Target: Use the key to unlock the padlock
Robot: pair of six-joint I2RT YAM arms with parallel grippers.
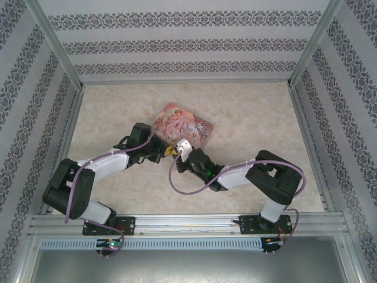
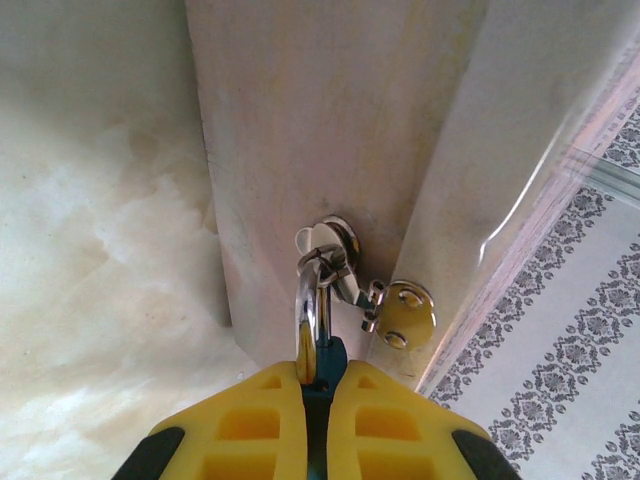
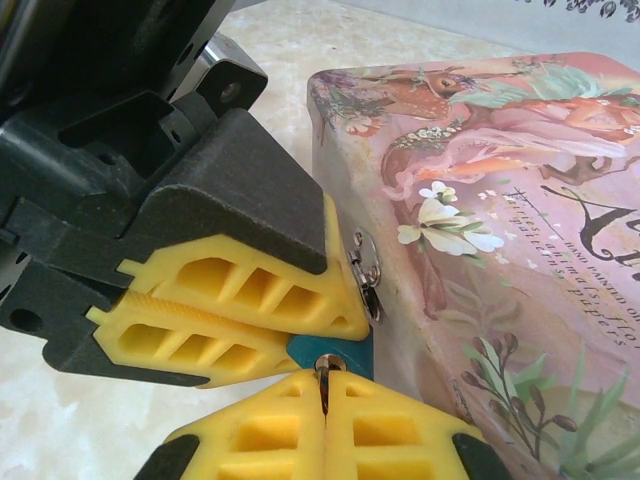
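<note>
The left gripper [image 2: 320, 375] is pinching the padlock [image 2: 327, 355] beside the pink box [image 3: 520, 250], its long axis running toward the box wall, shackle [image 2: 312, 295] pointing into the hasp [image 2: 338, 245]. The right gripper [image 3: 325, 380] is pressing together on the key [image 3: 323, 392], whose shaft is pointing at the keyhole in the padlock's free end.

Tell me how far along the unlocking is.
Done: left fingers clamp the padlock, right fingers pinch the key. In hand: key tip meets the keyhole; depth unclear. Left: turning it and freeing the shackle, which loops through the hasp on the box.
</note>
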